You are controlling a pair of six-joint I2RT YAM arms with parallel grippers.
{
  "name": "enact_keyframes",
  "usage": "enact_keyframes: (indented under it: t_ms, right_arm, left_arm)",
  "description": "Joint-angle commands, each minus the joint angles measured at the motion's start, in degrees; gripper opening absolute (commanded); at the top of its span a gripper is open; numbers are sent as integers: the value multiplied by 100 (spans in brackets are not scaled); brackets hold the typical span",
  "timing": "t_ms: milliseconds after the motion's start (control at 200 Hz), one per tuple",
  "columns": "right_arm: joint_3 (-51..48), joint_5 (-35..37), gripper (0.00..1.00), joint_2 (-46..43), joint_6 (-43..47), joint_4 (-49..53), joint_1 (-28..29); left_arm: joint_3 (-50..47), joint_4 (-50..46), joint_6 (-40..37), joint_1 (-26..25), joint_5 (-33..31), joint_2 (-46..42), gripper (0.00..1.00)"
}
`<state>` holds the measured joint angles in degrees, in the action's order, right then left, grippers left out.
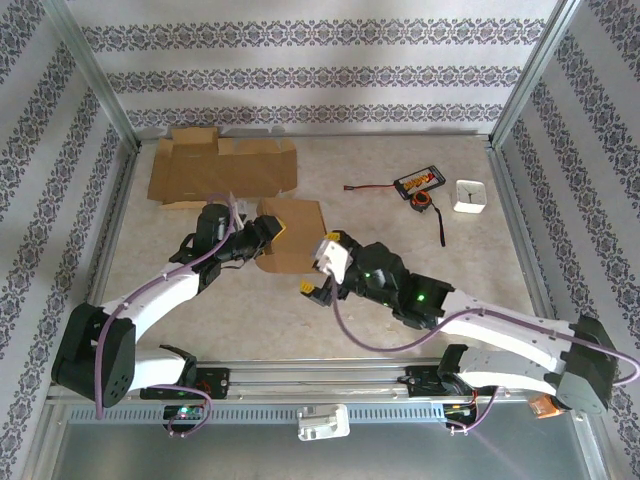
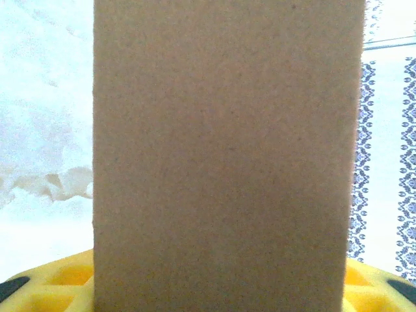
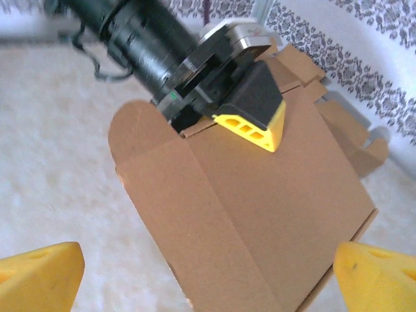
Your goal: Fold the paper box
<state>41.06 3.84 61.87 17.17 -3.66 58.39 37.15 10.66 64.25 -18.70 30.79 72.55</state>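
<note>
The paper box (image 1: 298,232) stands on the table (image 1: 260,320), just in front of the right end of the flat cardboard sheet (image 1: 220,170). The left gripper (image 1: 268,235) is clamped on its left side. The right gripper (image 1: 318,265) hangs just in front of the box, with its jaws wide apart and nothing between them.

The top view gives this layout, but not how the grip looks. The right wrist view shows it. One yellow finger (image 3: 255,127) of the left gripper lies on the outer face of the box (image 3: 260,214) at its upper edge. A rounded flap stands out at the left of that face. The right gripper's own fingers (image 3: 39,279) are at the two lower corners, well apart from each other. In the left wrist view a plain brown panel of the box (image 2: 227,156) stands upright between the yellow fingers (image 2: 58,283).

The things to the right of the cardboard sheet appear in the top view. These are a black device (image 1: 418,182) with a red cable (image 1: 370,188), a tape measure (image 1: 424,203) touching the device, and a white square block (image 1: 470,195). The device has coloured marks, but they are too small to read.
</note>
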Motion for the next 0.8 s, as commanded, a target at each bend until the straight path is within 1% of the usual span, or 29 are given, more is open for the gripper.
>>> enact_keyframes:
  t_ms: [0,105,170,440,490,605,715,794]
  right_arm:
    - [-21,481,98,308,1663,-527,176]
    - [101,351,98,765,2088,-767,194]
    - [146,472,98,1098,2398,-1021,229]
    - [444,1556,98,2356,3416,-2016,315]
    - [477,1885,98,2584,3554,-2316,331]
    - [443,2598,98,3112,3830,-3373,371]
    - [447,2855,97,3461,3984,-3814,377]
    - [469,2934,93,3645,4074,-3879,381]
  left_arm:
    - [214,-388,-141,-46,-116,-172,27]
    - [299,-545,-132,-42,-175,-235,27]
    - [343,-605,-117,-46,-181,-256,27]
    - [374,-663,32,-46,-195,-324,27]
    - [359,-654,88,-46,-203,-345,27]
    - [299,-623,242,-38,-202,-394,27]
    - [197,-586,346,-45,-226,-477,27]
    - [170,-593,359,-46,-224,-513,27]
